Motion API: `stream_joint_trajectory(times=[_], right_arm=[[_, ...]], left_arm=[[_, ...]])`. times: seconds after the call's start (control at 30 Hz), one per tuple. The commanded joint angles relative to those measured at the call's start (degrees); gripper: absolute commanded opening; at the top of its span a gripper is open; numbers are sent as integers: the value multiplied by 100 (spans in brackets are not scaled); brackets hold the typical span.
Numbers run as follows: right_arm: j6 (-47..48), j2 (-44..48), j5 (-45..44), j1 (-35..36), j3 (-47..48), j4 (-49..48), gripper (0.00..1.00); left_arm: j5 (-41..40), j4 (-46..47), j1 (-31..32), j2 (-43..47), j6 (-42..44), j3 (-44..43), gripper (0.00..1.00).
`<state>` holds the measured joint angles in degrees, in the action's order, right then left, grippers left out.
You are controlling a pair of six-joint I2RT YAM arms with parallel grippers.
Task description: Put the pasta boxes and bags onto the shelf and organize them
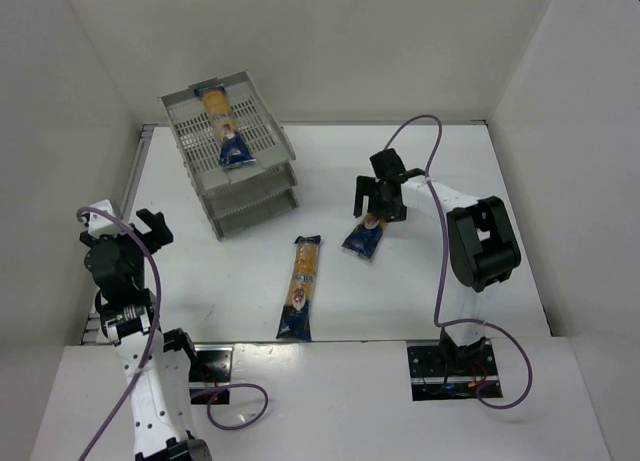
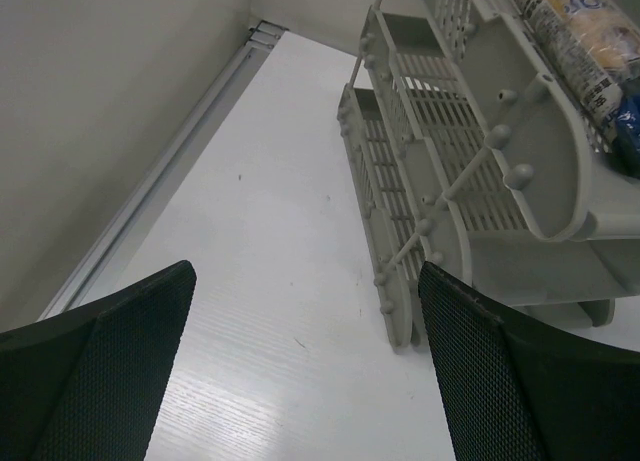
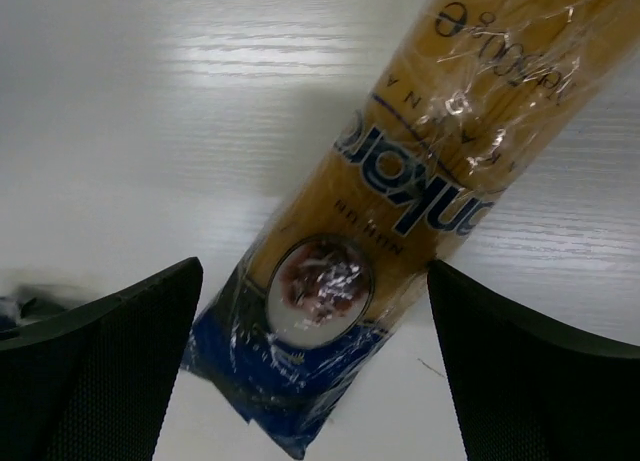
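The grey three-tier shelf (image 1: 252, 199) stands at the back left. One pasta bag (image 1: 222, 127) lies on its top tray and also shows in the left wrist view (image 2: 585, 31). A second bag (image 1: 302, 287) lies flat on the table in the middle. A third bag (image 1: 364, 237) lies under my right gripper (image 1: 379, 203). In the right wrist view this bag (image 3: 400, 211) lies between the open fingers of the right gripper (image 3: 315, 366), near its dark blue end. My left gripper (image 1: 150, 227) is open and empty, left of the shelf (image 2: 480, 171).
White walls close in the table on the left, back and right. A metal rail (image 2: 170, 181) runs along the left wall. The right arm's purple cable (image 1: 440, 231) loops over the table's right part.
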<state>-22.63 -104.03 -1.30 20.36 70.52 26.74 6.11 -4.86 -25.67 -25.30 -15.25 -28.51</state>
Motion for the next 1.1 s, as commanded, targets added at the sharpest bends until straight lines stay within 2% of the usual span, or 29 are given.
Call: stream_joint_trajectory(times=[0.0, 0.1, 0.2, 0.53, 0.63, 0.77, 0.8, 0.83, 0.97, 1.07], right_arm=[[-521, -310, -325, -94, 444, -21, 96], [-680, -373, -766, -94, 515, 357, 95], [-803, -373, -696, -94, 410, 436, 95], [-699, -548, -397, 293, -249, 122, 92], [-567, -706, -641, 477, -302, 50, 87], [-260, -830, -880, 548, -74, -99, 45], [-103, -830, -985, 548, -74, -99, 15], [-14, -830, -1073, 548, -74, -99, 1], [732, -304, -1144, 548, -555, -510, 0], [1635, 408, -636, 548, -619, -635, 0]], left_arm=[[136, 152, -96, -115, -84, -111, 99], [136, 152, -149, -168, -32, -111, 99], [136, 152, -201, -274, -31, -111, 99], [136, 310, -263, -502, -31, -111, 99], [136, 311, -263, -502, -31, -111, 99], [84, 311, -263, -502, -31, -111, 99], [83, 311, -263, -502, -31, -163, 99], [83, 311, -263, -502, -31, -163, 99], [31, 311, -263, -502, -31, -163, 99], [31, 311, -263, -502, -31, -216, 99]])
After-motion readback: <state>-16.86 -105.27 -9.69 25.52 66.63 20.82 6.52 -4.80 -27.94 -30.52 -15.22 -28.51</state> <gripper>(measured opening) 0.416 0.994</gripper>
